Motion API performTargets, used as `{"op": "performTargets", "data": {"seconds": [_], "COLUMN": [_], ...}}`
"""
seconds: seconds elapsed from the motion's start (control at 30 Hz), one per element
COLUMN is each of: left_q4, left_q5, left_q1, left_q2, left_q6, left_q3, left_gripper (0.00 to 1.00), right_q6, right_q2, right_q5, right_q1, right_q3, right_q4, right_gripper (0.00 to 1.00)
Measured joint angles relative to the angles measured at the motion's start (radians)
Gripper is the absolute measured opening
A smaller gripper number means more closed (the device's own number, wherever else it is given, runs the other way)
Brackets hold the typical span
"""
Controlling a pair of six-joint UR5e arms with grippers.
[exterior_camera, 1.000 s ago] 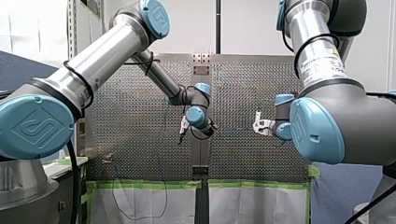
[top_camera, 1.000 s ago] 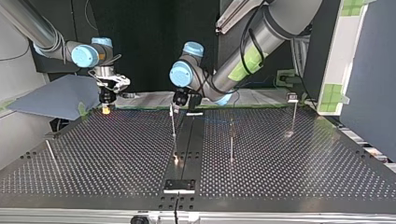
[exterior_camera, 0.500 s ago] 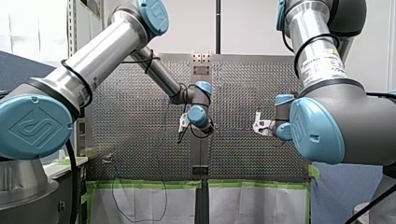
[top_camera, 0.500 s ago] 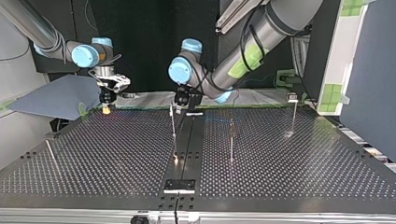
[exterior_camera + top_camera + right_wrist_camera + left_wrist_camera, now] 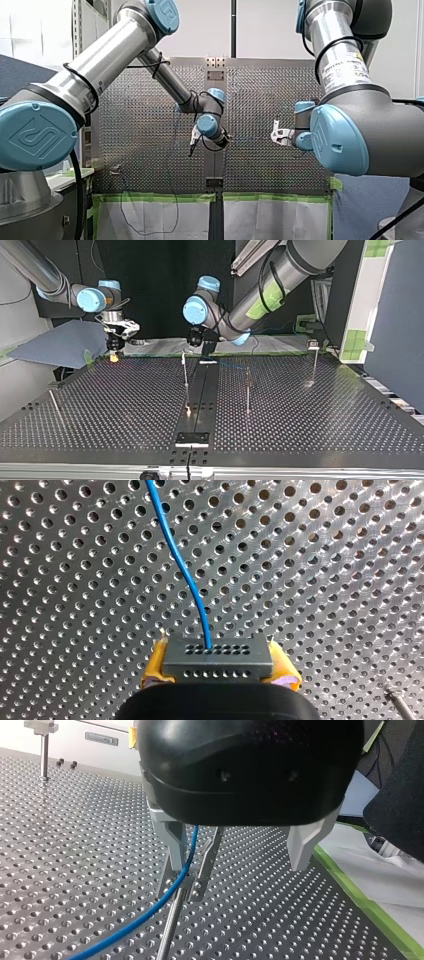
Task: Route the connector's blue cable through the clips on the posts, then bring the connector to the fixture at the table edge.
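The right gripper [image 5: 218, 666] was found closed, its yellow pads [image 5: 154, 672] clamped on the connector [image 5: 217, 654] above the table [image 5: 325, 580], at the top view's far left. The blue cable [image 5: 179, 555] left the connector's face. Under the left gripper [image 5: 183, 887] it passed by the clip [image 5: 188, 883] atop a post [image 5: 169, 932]; whether that gripper pinched it could not be determined.

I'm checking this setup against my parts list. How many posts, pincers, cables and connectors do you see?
Posts: 4
Pincers: 2 (left pincer, right pincer)
Blue cable: 1
Connector: 1
Total: 8
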Motion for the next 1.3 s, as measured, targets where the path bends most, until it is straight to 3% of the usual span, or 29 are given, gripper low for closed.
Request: {"op": "performTargets", "data": {"seconds": [0.37, 1.3], "left_q4": [0.043, 0.026], "left_q5": [-0.002, -0.017], "left_q1": [-0.016, -0.031], "left_q2": [0.037, 0.040], "left_q6": [0.000, -0.006], "left_q3": [-0.012, -0.025], "left_gripper": [1.00, 1.00], "right_q6": [0.004, 0.006], "right_q2": [0.001, 0.001], "right_q5": [-0.006, -0.008], "right_q1": [0.000, 0.000], "right_q3": [0.000, 0.000], "right_q4": [-0.002, -0.002], "right_gripper": [0.00, 0.00]}}
